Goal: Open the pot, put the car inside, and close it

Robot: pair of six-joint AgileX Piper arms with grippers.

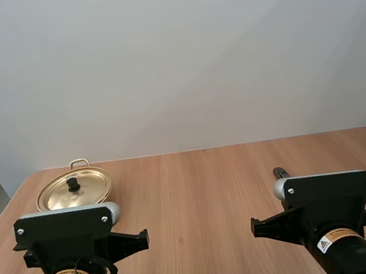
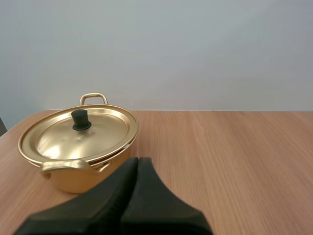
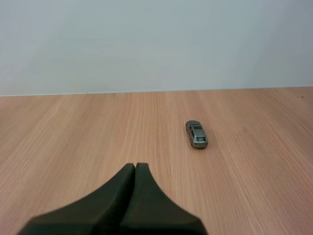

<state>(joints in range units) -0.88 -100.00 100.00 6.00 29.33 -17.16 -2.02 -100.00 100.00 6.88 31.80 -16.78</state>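
Your left claw (image 2: 138,159) is shut tight with nothing in it. Its two black fingers lie together like one dark wedge. Just in front of it, a bit to its left, sits the round shiny gold metal pot (image 2: 68,180). The flat gold lid (image 2: 98,134) is on, so the pot is not open yet. A small black knob (image 2: 80,120) stands in the middle of the lid.

I think that knob is the place to take hold. The lid looks thin, hard and light, so it should lift easily. But the metal looks slick and the knob is small. You will need to spread the fingers first and pinch the knob from both sides. The pot may also slide on the smooth light-brown wooden table (image 3: 73,142) if you bump it.

Your right claw (image 3: 135,165) is shut and empty too, its fingers pressed into one wedge. The tiny grey toy car (image 3: 196,134) stands on its wheels ahead of this claw and a little to its right, well apart from the tips. Its long side points away from the claw.

I think the car is very light and hard, and it may roll if you nudge it from the front or back. Spread the fingers, come down over it, and pinch its two long sides.
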